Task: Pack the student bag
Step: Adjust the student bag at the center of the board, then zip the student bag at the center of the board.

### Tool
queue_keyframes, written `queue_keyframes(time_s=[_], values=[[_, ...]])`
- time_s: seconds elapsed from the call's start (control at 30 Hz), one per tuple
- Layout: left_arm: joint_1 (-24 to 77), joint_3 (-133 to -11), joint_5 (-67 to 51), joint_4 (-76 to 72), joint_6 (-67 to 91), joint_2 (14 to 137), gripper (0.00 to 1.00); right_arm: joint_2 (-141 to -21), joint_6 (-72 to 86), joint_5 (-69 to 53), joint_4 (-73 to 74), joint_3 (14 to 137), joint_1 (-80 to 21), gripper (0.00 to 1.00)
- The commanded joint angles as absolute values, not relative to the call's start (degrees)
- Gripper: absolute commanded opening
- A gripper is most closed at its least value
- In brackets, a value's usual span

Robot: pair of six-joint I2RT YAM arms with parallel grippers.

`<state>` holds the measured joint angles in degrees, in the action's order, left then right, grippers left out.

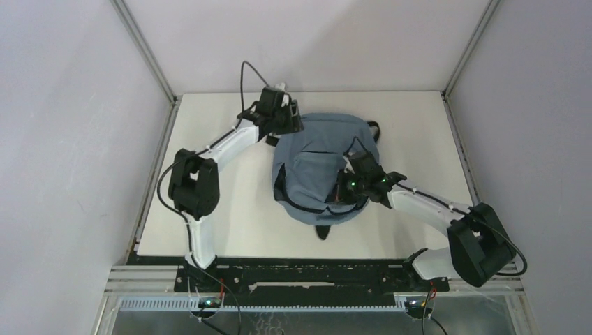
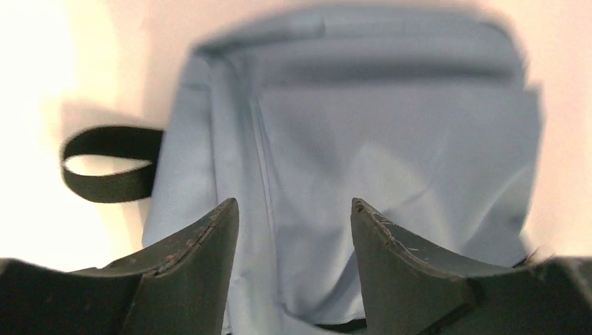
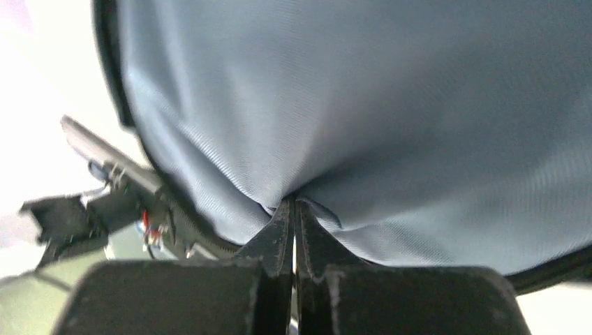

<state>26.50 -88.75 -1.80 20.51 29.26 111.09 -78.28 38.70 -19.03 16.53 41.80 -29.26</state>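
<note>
On a white table [image 1: 230, 209] walled in pale grey, a soft grey-blue fabric student bag [image 1: 317, 164] with black straps lies at the centre of the overhead frame. The left gripper [image 2: 293, 206] stands wide open at its upper-left edge. The right gripper [image 3: 293, 202], lower right, pinches a fold of its fabric.

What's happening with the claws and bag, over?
Right claw shut, pinching student bag fabric. Left claw open above the bag. Nothing seen blocking.

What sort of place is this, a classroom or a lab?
Probably a robot lab test cell: left arm and right arm bolted along a white table holding the student bag, plain walls, metal corner posts.
</note>
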Motion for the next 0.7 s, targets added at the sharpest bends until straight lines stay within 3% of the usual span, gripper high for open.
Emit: queue_keyframes(time_s=[0.0, 0.13, 0.37, 0.67], values=[[28.65, -101.46, -5.31, 22.85, 22.55, 109.71, 0.65, -71.38, 33.63, -20.4, 21.42, 49.05, -33.25, 0.06], [29.35, -95.48, -1.79, 19.69, 18.62, 99.61, 0.67, -61.82, 31.03, -14.72, 21.71, 48.72, -26.05, 0.33], [34.19, -79.37, -1.07, 20.76, 18.15, 86.44, 0.67, -63.48, 32.92, -12.92, 23.33, 44.22, -10.51, 0.35], [35.98, -64.34, -0.3, 21.65, 21.56, 78.42, 0.67, -65.57, 31.87, -14.92, 21.94, 43.42, -8.6, 0.37]])
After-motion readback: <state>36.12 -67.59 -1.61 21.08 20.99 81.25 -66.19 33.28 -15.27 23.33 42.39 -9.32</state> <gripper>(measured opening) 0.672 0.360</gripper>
